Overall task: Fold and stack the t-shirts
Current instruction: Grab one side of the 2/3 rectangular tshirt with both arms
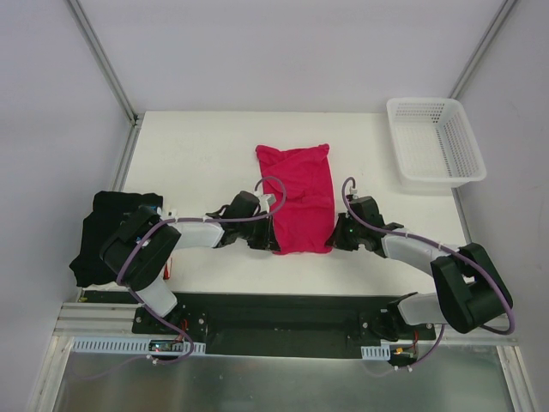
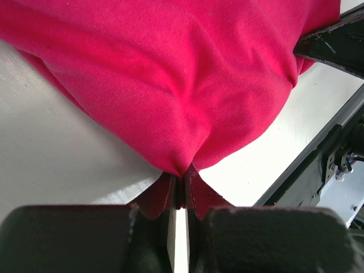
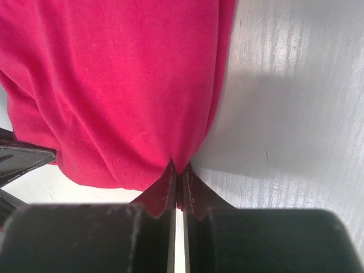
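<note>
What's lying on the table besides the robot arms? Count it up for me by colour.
Pink: 1, the pink t-shirt
Black: 1, the black cloth heap (it may hold more than one garment, I can't tell)
White: 1, the white basket
Total: 3

Left hand (image 2: pixel 181 176), right hand (image 3: pixel 177 170) black; white-grey arm links (image 1: pixel 193 230), black joints (image 1: pixel 467 287), purple cables (image 1: pixel 276 182).

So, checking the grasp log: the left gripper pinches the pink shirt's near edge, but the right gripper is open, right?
Not quite. The left gripper does pinch the pink shirt, but the right gripper is shut on it too; the right wrist view shows the cloth clamped in it.
</note>
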You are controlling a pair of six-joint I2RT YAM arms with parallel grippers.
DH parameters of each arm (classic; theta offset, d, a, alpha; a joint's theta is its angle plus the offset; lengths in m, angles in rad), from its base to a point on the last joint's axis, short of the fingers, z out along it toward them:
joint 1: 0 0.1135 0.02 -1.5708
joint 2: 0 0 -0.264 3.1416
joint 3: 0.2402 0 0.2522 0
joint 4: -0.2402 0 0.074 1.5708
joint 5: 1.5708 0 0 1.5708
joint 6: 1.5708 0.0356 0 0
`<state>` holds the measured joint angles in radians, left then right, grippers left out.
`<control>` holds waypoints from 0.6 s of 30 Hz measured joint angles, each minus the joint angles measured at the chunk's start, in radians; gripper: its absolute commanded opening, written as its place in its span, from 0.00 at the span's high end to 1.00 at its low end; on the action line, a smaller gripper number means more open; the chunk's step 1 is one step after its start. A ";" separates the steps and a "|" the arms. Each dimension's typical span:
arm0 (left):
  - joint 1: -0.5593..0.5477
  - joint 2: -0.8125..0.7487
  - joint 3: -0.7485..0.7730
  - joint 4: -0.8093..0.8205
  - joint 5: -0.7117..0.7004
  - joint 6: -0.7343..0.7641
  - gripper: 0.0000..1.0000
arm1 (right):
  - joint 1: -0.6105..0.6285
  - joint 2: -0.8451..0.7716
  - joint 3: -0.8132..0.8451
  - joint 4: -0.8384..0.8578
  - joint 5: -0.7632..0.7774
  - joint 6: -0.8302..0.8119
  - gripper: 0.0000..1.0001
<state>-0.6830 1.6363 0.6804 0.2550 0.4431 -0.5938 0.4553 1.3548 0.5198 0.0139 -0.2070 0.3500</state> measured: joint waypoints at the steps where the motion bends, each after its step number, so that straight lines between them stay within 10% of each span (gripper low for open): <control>1: 0.000 0.000 0.003 -0.008 0.001 0.003 1.00 | 0.000 0.000 -0.001 0.000 -0.001 -0.001 0.99; 18: 0.000 -0.018 0.024 -0.111 0.022 0.024 1.00 | 0.002 -0.042 -0.030 -0.031 -0.046 -0.013 0.99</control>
<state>-0.6834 1.6180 0.7048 0.1436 0.4648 -0.5697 0.4568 1.3128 0.4896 -0.0166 -0.2531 0.3370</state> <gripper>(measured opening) 0.030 0.022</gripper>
